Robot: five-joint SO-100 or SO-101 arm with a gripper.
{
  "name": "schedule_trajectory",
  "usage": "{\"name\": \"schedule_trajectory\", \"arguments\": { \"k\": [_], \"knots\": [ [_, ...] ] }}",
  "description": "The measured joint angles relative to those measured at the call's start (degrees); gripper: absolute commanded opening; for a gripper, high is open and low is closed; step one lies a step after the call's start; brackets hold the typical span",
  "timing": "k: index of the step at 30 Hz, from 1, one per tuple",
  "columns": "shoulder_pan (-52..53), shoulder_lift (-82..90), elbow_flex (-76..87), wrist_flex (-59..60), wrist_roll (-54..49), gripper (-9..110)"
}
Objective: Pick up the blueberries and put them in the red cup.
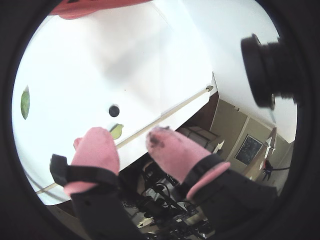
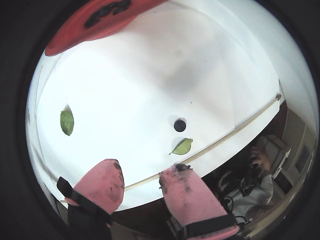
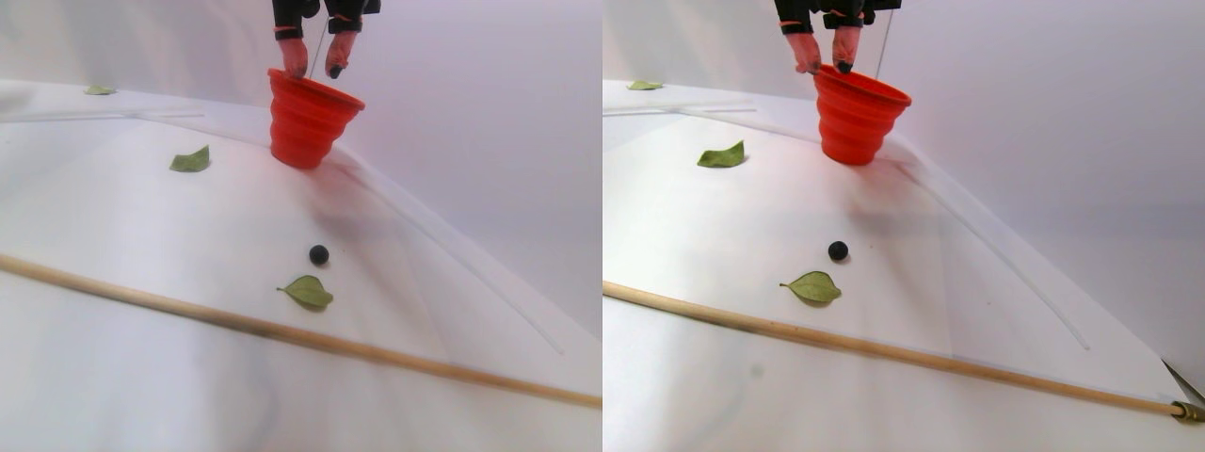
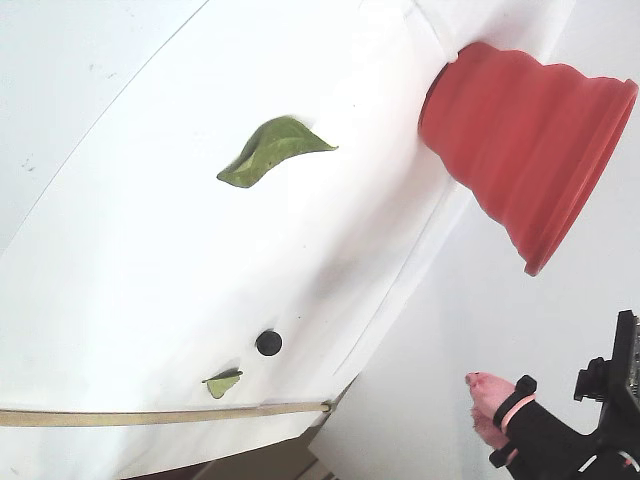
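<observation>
1. Claw (image 3: 316,70): pink-padded fingers (image 2: 190,192) spread apart, nothing between them; released. Dark smudges on the pad tips.
2. Claw position: in the stereo pair view it hangs directly above the rim of the red cup (image 3: 306,122), fingertips just over the opening. In the fixed view it sits apart from the cup's mouth, at the lower right corner.
3. Red cup: upright on the white counter (image 3: 113,217), close to the far edge. Ribbed, stepped rings, wide thick rim. In a wrist view dark shapes show inside the cup (image 2: 107,14); cannot tell how many.
4. One blueberry (image 3: 319,254) lies on the counter, well apart from the cup, on open surface.
5. A green leaf (image 3: 307,292) lies just beside that blueberry, not touching. A second leaf (image 3: 191,160) lies nearer the cup.
6. A wooden rod (image 3: 282,331) runs across the counter, on the near side of the berry and first leaf.
</observation>
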Motion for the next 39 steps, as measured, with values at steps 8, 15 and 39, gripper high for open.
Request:
{"name": "schedule_trajectory", "arguments": {
  "k": [8,15,39],
  "knots": [
    [0.70,6.33,8.00,-0.88,0.79,14],
    [4.04,6.94,12.92,-3.87,0.79,13],
    [9.76,3.96,30.85,-30.67,6.77,14]
  ]
}}
